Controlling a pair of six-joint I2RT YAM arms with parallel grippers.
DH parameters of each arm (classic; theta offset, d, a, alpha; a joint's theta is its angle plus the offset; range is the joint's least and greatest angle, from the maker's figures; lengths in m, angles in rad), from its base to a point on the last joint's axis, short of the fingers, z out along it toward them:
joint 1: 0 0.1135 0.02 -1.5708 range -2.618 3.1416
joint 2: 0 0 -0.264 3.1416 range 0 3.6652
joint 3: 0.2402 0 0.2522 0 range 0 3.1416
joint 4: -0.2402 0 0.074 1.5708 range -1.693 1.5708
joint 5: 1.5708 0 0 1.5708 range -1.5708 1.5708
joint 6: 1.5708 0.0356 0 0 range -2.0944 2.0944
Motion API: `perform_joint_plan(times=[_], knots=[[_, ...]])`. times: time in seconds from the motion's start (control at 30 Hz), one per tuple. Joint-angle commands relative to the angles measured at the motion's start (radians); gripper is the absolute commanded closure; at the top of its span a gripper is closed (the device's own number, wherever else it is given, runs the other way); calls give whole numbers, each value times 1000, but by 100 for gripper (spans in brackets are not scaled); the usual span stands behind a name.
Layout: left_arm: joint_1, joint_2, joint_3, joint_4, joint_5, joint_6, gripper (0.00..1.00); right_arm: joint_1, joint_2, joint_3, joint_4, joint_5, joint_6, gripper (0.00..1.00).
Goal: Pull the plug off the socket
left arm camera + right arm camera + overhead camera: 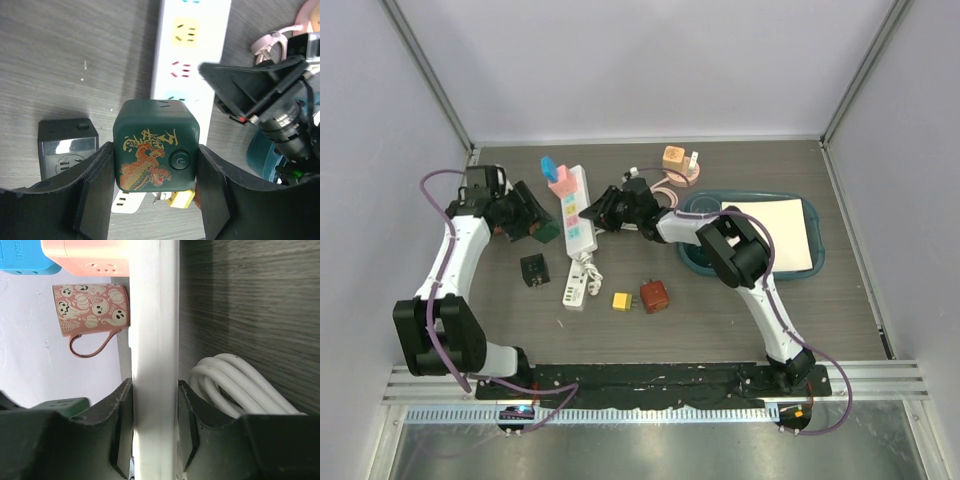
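Observation:
The plug [156, 145] is a dark green cube with a gold and red dragon print and a round button. My left gripper [155, 165] is shut on its two sides and holds it off the table. From above, the plug [546, 232] hangs just left of the white socket strip [578, 215], with my left gripper [532, 226] on it; its prongs are hidden. My right gripper [155, 415] is shut on the strip's [155, 340] socket face and underside, and in the top view this right gripper [600, 212] sits at the strip's right side. Pink [560, 180] and blue [550, 165] plugs stand in the strip's far end.
A black adapter [533, 270] lies left of the strip's coiled white cable [235, 385]. Yellow [621, 300] and red-brown [654, 296] adapters lie nearer the bases. A teal tray [810, 262] holding white paper is at the right. A pink ghost-print mug [92, 307] shows beyond the strip.

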Motion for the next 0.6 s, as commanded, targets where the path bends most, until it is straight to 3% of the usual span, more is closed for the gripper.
perform_joint_plan(times=[0.0, 0.23, 0.33, 0.43, 0.47, 0.57], knots=[[61, 25, -67, 123, 144, -73, 100, -8, -124, 9, 85, -13, 6, 99], [61, 149, -104, 135, 153, -75, 98, -9, -153, -30, 103, -22, 1, 99], [61, 195, -105, 126, 126, -62, 87, -9, -156, -34, 108, -34, 1, 99], [61, 214, -104, 111, 109, -53, 75, -9, -150, -28, 110, -60, 1, 99], [61, 212, -102, 101, 104, -52, 57, -9, -150, -30, 113, -65, 1, 99], [61, 194, -90, 60, 55, -45, 31, -9, -158, -47, 131, -65, 3, 99]])
